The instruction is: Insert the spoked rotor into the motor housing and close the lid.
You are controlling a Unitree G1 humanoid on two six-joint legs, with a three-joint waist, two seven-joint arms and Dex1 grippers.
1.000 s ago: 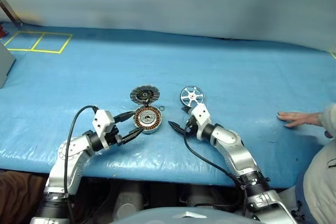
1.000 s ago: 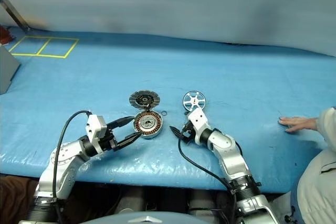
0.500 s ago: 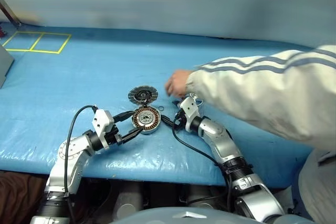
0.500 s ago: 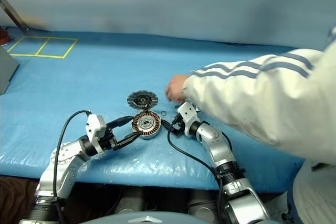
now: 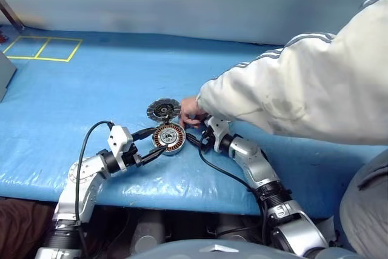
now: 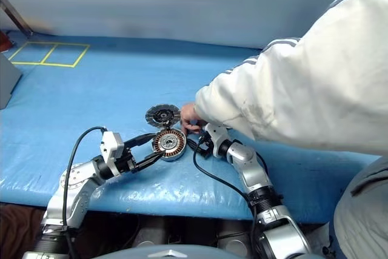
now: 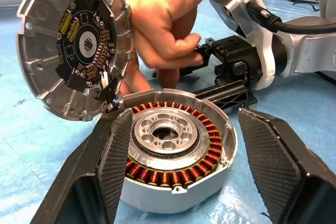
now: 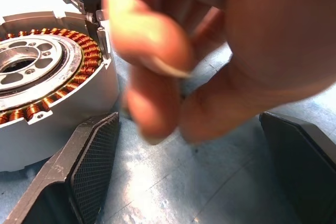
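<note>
Left gripper (image 5: 150, 144) sits at the nine o'clock side of the motor housing (image 5: 169, 137), its black fingers (image 7: 113, 166) spread apart with the silver cup between them. One finger lies close against the cup's wall; whether it presses there I cannot tell. It holds nothing else. At twelve o'clock from the housing the lid (image 5: 162, 110) stands tilted, dark segmented face showing, its lower edge at the cup's rim. Further right, a person's hand (image 5: 191, 112) reaches in at about two o'clock of the housing, fingers pinched directly ahead of the right gripper (image 5: 197, 144), which stands wide open and empty at the three o'clock side. The spoked rotor is hidden, probably beneath that hand.

Chief risk, in my judgement: if the right gripper advances or closes now, it could catch the person's fingers. A bump could also knock the leaning lid down onto the coils before the rotor goes in.
</note>
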